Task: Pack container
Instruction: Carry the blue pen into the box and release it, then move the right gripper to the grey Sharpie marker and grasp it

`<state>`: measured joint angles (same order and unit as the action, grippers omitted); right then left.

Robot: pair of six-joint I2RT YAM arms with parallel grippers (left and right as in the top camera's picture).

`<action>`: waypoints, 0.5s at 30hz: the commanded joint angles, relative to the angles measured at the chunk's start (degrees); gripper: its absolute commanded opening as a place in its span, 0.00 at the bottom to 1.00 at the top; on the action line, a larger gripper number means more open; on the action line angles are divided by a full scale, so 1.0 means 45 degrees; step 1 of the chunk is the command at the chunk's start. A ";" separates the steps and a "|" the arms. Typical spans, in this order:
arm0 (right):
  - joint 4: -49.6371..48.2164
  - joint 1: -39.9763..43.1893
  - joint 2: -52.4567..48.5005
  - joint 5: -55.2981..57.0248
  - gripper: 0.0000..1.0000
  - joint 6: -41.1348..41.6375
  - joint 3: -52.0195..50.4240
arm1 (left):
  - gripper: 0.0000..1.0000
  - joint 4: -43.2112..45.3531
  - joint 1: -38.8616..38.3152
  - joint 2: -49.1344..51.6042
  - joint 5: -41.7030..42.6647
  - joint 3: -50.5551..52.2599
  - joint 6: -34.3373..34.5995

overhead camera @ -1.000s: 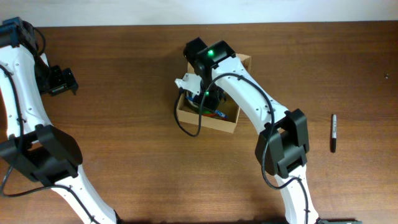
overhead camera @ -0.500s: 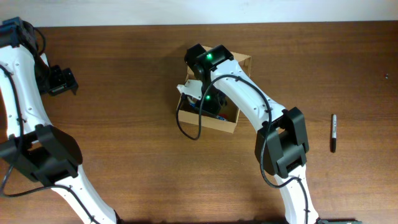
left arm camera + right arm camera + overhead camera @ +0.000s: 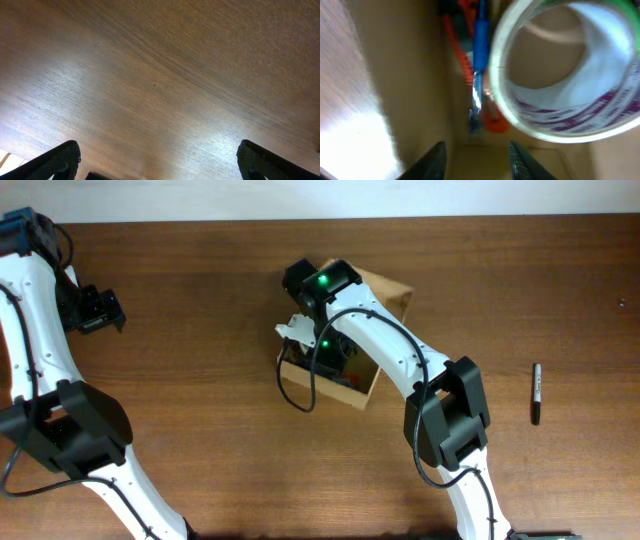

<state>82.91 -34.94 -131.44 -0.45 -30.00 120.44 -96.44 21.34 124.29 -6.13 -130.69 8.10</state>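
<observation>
The tan cardboard container [image 3: 392, 292] lies open at the table's middle, turned at an angle. My right gripper [image 3: 333, 352] reaches down into it. In the right wrist view the right gripper [image 3: 477, 161] is open, its fingers [image 3: 436, 159] close to the box's inner wall [image 3: 415, 90] with nothing between them. Inside lie a tape roll [image 3: 560, 122], a blue pen [image 3: 481, 40] and an orange item [image 3: 494, 121]. My left gripper [image 3: 96, 310] is open and empty over bare wood at the far left; it also shows in the left wrist view [image 3: 160, 162].
A black marker [image 3: 536, 393] lies on the table at the right, well apart from the box. The table's back edge runs along the top of the overhead view.
The container has slid a little to the left and front and turned, with my right gripper inside it. The left arm has not moved.
</observation>
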 commanded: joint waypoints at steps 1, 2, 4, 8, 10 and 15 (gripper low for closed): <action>-0.0049 0.0107 -0.0058 0.0291 0.29 0.0107 -0.0024 | 1.00 -0.0005 0.0044 0.0058 0.0083 0.0049 -0.0155; -0.0063 0.0180 0.0015 0.0291 0.25 0.0160 0.0010 | 1.00 -0.0005 0.0044 0.0058 0.0083 0.0049 -0.0155; -0.0136 0.0364 0.0427 0.0301 0.23 0.0593 0.0233 | 1.00 -0.0005 0.0044 0.0058 0.0083 0.0049 -0.0155; -0.0233 0.0782 0.2166 0.1452 0.28 0.1307 0.0384 | 1.00 -0.0005 0.0044 0.0058 0.0083 0.0049 -0.0155; -0.0393 0.1141 0.3410 0.2118 0.28 0.1744 0.0384 | 1.00 -0.0005 0.0044 0.0058 0.0087 0.0049 -0.0155; -0.0627 0.3070 0.6426 0.2215 0.28 0.2283 0.0083 | 1.00 -0.0005 0.0044 0.0058 0.0083 0.0049 -0.0155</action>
<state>80.34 -27.22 -113.89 6.37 -23.05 120.46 -96.44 21.34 124.29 -6.13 -130.69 8.10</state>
